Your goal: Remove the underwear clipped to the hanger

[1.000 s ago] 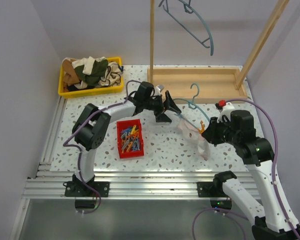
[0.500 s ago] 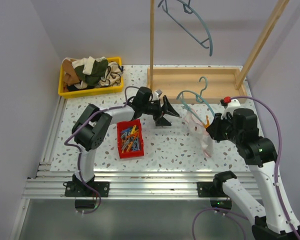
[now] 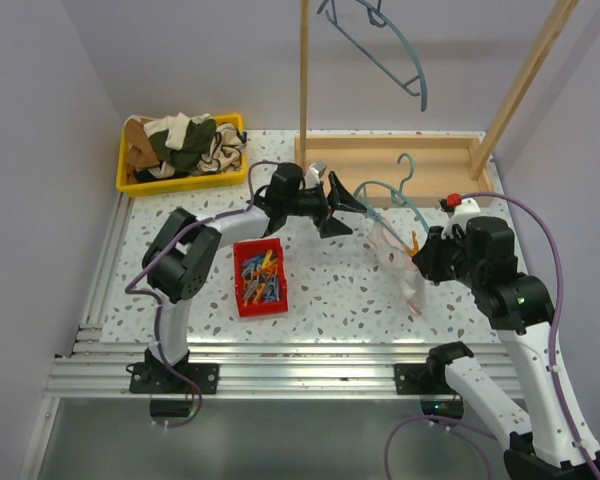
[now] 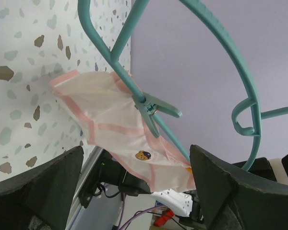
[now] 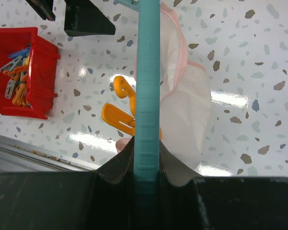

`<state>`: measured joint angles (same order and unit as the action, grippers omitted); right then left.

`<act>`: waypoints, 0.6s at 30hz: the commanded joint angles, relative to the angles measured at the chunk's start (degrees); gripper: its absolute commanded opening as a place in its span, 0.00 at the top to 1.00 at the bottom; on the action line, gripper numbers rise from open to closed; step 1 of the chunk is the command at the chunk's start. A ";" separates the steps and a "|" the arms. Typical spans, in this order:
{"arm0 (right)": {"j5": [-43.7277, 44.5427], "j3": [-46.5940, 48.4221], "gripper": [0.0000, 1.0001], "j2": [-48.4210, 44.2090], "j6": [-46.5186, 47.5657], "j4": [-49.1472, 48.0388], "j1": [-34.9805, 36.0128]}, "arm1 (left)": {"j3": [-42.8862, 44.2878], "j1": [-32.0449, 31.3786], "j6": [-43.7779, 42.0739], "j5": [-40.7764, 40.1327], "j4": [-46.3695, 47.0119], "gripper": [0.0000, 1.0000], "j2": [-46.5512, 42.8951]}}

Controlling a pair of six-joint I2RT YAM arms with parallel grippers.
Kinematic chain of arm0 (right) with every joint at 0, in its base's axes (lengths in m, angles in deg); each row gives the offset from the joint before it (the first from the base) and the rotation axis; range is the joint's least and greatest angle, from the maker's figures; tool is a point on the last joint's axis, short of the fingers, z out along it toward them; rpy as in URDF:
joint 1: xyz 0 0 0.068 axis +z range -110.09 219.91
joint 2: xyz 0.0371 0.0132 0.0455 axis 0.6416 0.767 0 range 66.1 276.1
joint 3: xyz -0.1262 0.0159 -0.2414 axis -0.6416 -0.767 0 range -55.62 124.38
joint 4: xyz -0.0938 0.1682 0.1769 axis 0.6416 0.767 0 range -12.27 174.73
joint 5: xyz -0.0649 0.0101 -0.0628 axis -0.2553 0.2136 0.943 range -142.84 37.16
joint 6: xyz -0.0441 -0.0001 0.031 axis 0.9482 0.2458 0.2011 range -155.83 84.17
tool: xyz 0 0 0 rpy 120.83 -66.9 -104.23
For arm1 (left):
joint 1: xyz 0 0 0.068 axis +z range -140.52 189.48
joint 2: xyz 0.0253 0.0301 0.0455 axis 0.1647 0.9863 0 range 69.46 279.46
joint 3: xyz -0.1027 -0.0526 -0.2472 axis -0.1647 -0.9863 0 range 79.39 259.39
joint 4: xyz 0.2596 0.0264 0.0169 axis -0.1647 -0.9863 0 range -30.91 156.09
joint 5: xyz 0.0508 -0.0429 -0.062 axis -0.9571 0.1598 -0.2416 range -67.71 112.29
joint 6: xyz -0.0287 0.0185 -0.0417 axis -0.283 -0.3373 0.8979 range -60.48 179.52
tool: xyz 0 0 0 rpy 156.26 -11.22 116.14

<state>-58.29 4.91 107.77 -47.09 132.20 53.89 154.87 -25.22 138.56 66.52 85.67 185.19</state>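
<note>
Hanger (image 5: 148, 72): teal, held up off the desk (image 3: 320, 290) on its 3 o'clock side, with the hook toward 12 o'clock in the top view.
Underwear (image 4: 110, 115): one pale brief with pink trim hangs from the hanger between the two arms. Whether its low edge touches the desk I cannot tell. No beige brief shows on the hanger.
Clips: a teal clip (image 4: 156, 108) pins the brief's edge nearest the left arm. An orange clip (image 5: 117, 120) sits at 9 o'clock of the bar in the right wrist view.
Right fingers (image 5: 117, 165): closed tight on the hanger's bar, just behind the orange clip.
Left fingers (image 4: 33, 191): spread wide and holding nothing. The teal clip lies ahead between them, apart from both.
Red bin (image 3: 263, 307): holds loose clips, at 7 o'clock of the left fingers.
Change: over the last second the right arm shifted the hanger a little, high over the desk, then held it there. The left fingers dipped back toward 7 o'clock and have now come up toward 1 o'clock, level with the hanger's near end.
Meaning: the brief is clipped at both ends, so nothing is off yet. The shift seems to have exposed the teal clip, and the left fingers look lined up to squeeze it open.
</note>
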 commanded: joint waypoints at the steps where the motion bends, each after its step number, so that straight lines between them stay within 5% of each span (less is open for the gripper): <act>1: -0.26 2.66 1.00 0.17 1.07 -2.71 0.26 | 3.53 -0.02 0.06 0.51 -0.59 0.05 3.01; 11: -0.35 3.36 1.00 0.34 1.25 -2.89 0.35 | 5.73 -0.11 -1.79 0.68 -3.67 0.10 7.59; 18: 0.88 3.54 1.00 0.43 1.07 -3.15 0.44 | 0.37 -0.02 0.84 1.65 2.22 0.20 5.58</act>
<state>-58.27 5.48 108.42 -46.70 132.38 53.91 157.76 -25.22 138.24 67.04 84.75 192.66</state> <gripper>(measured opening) 0.177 0.812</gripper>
